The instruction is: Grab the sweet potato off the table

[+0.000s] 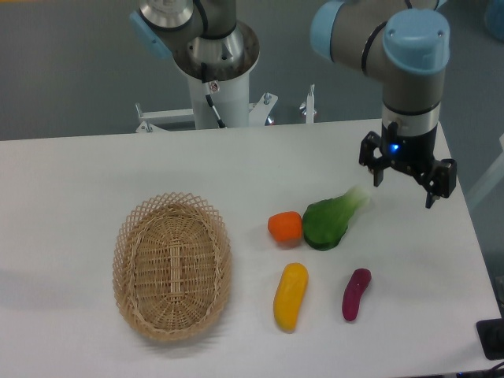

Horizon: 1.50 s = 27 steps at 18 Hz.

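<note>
White rounded-corner table [94, 169]; slim purple sweet potato [356, 294] near-right looks light, stiff, smooth. Grab mid-length, across. Black two-finger gripper [404, 184] spread, empty.

no readable text, labels or numbers
</note>
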Each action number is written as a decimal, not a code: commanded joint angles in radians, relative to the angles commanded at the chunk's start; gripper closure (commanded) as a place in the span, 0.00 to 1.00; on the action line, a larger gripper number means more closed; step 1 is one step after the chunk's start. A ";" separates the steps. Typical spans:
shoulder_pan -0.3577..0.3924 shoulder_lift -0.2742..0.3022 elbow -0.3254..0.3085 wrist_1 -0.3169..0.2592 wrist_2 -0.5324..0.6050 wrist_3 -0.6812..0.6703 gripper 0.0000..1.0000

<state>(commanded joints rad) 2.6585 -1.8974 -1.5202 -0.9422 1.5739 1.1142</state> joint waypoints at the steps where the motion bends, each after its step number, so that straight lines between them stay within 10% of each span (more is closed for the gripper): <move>1: -0.008 -0.011 0.000 0.025 0.000 -0.058 0.00; 11: -0.043 -0.253 0.049 0.138 -0.002 -0.024 0.00; 27: -0.055 -0.315 -0.017 0.141 -0.021 0.015 0.00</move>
<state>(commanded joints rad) 2.6032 -2.2120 -1.5370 -0.8007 1.5524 1.1290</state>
